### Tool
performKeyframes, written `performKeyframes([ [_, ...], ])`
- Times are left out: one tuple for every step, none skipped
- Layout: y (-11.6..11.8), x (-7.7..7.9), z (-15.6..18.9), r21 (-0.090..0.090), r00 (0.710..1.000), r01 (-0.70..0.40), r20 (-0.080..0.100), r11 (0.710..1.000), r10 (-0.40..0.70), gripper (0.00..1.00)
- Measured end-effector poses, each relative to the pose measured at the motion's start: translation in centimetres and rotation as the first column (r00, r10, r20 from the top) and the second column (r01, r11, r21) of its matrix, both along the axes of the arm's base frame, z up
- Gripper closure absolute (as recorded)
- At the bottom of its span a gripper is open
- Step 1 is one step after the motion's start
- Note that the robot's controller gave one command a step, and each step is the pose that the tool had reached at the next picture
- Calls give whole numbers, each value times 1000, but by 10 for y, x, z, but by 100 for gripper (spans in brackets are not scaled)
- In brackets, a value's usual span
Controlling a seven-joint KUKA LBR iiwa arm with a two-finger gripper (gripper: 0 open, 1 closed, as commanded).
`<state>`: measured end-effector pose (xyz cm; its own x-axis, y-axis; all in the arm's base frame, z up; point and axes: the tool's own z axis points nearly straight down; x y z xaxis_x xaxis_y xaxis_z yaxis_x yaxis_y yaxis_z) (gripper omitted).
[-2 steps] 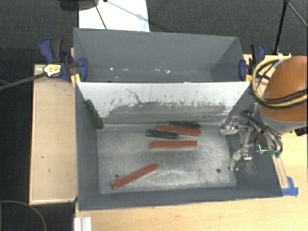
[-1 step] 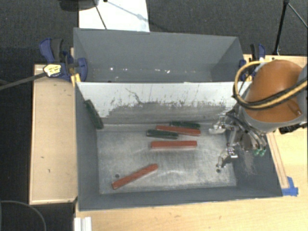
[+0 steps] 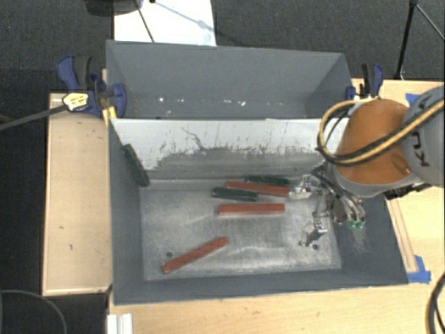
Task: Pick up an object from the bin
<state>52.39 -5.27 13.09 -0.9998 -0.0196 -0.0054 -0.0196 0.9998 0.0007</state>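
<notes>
- The hand is low over the right end of the bin floor, above bare metal, with nothing visibly in its grip. How far open it is cannot be told from this angle.
- The closest thing to it is the nearest red-brown stick, which lies flat and roughly crosswise, its right end just left of the hand.
- Behind it lie a short green stick, an upper red-brown stick and a far green stick, close together and partly touching.
- The nearest red-brown stick looks like the better target, since its front side is clear.
- A good grasp probably means moving left over the stick's middle and turning the wrist so the jaws close across its narrow width, not along its length.
- Coming straight down should keep the hand from nudging the short green stick behind it.
- The stick is thin and flat on the metal, so the descent likely has to go nearly to the floor, or the jaws may slide over the top.
- The lone red-brown stick, lying slantwise at front left and well apart from the rest, is a cleaner fallback, though it is farther off.
- The leaning green stick in the left corner looks awkward to reach.
</notes>
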Motion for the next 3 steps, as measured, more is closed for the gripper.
performKeyframes([
  [29,45,-54,-3,995,-99,16,995,99,100],
  [28,45,-54,-3,995,-100,16,995,100,100],
  [7,34,143,-2,997,-78,1,997,78,100],
])
